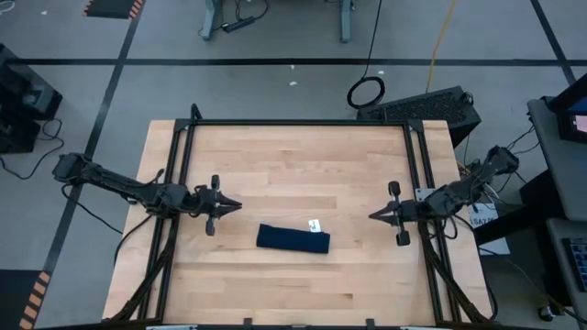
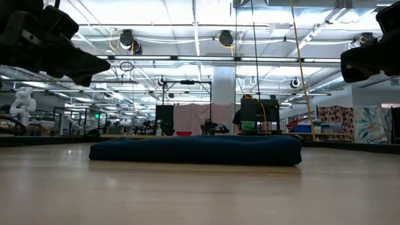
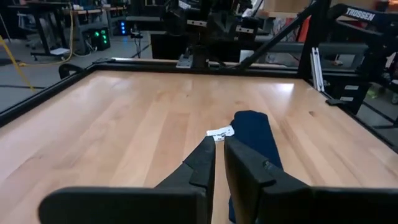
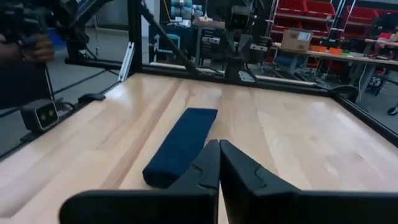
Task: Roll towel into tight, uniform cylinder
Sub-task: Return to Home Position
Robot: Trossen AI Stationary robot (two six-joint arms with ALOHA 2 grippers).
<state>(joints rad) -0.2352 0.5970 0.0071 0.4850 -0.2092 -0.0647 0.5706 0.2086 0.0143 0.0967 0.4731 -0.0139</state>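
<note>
The towel [image 1: 293,239] is a dark navy roll lying on its side on the wooden table [image 1: 275,156], near the middle and lengthwise from left to right. A small white tag [image 1: 315,224] sticks out at its far right end. It also shows in the low view [image 2: 197,150] and both wrist views [image 3: 255,134] [image 4: 181,146]. My left gripper [image 1: 237,205] hovers left of the towel, pointing at it, its fingers shut to a thin slit with nothing between them. My right gripper [image 1: 373,216] hovers right of the towel, shut and empty.
Black frame rails [image 1: 293,122] run along the table's far edge and both sides. A small camera [image 4: 37,115] sits at the table's edge. A person's hand [image 4: 25,46] shows beyond the table. Bare wood lies all around the towel.
</note>
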